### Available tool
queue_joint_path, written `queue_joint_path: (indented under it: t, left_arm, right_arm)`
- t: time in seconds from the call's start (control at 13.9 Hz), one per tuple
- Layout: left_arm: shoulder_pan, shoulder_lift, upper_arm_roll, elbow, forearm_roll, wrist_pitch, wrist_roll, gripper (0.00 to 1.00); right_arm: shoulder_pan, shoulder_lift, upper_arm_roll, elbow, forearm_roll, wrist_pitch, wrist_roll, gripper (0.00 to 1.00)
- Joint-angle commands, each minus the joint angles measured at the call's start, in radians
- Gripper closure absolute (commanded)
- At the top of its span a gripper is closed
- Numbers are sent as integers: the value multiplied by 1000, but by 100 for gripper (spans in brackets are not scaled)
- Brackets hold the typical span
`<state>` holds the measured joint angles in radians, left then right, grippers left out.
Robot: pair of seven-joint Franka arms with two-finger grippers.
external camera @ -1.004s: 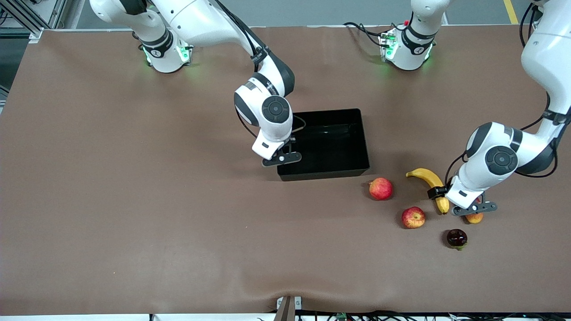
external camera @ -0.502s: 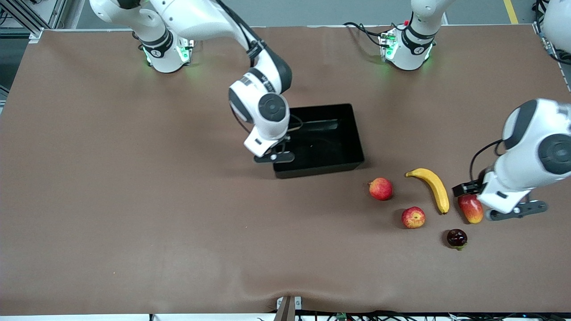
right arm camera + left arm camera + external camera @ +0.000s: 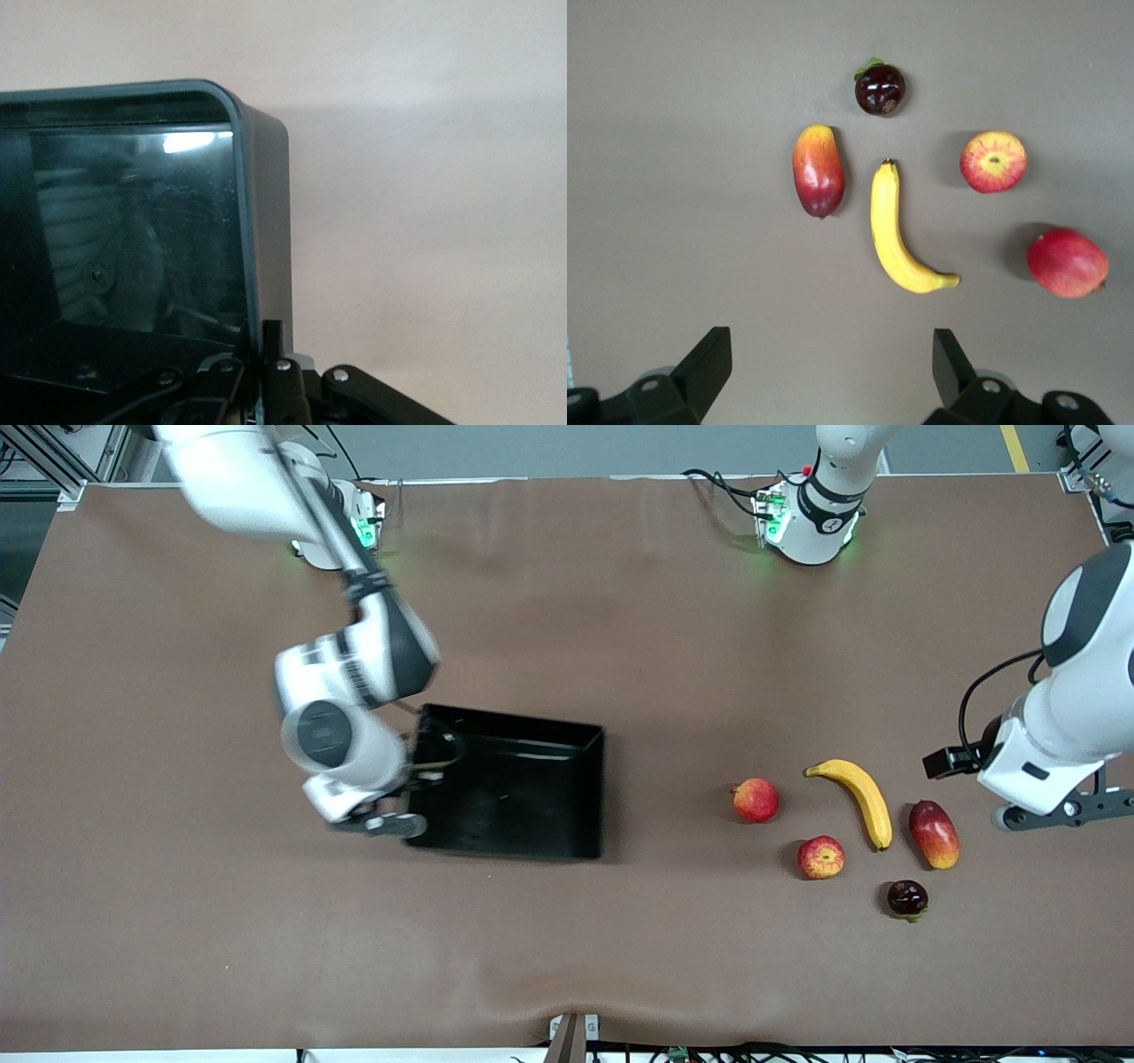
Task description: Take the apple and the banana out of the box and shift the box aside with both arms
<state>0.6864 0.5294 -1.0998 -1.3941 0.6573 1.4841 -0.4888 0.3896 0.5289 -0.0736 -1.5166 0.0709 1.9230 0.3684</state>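
Right arm grips black tray as fruit lies toward the left arm's end of the table

The black tray [image 3: 523, 797] hangs above the table, its wall clenched by the right gripper [image 3: 409, 779]. The left gripper [image 3: 1036, 802], fingers [image 3: 709, 363] spread and empty, hangs high above the table. The banana [image 3: 864, 797] lies between the mango and two apples, the streaked apple [image 3: 820, 856] nearer the camera than the plain apple [image 3: 756, 799]; a dark fruit [image 3: 907, 898] lies nearest.

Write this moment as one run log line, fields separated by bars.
right hand: shut on wall of glossy black plastic tray | left hand: open above long yellow banana | tray: empty
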Motion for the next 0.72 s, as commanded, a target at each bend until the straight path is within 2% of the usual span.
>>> queue_joint_path:
  t: [0.0,0.22,0.29,0.36,0.5,0.65]
  left_arm:
    - [9,-44,-14,15,-48,-39,26,0]
    - [21,-103,1,29,-145,-38,39,0]
    - [7,-144,47,29,-204,-36,56,0]
    - [-49,-196,146,29,-278,-28,61,0]
    - [-198,-299,393,18,-423,-1,119,0]
    - [-305,-351,570,3,-494,-1,246,0]
  right_arm:
    - [-130,-88,28,-23,-6,-67,-125,100]
    - [-324,-110,31,-23,12,-102,-366,100]
    - [-393,-104,31,-23,41,-101,-456,100]
    - [-455,-101,29,-23,70,-98,-535,100]
    - [-556,-87,29,-23,93,-92,-641,100]
    - [-627,-63,29,-22,95,-81,-686,100]
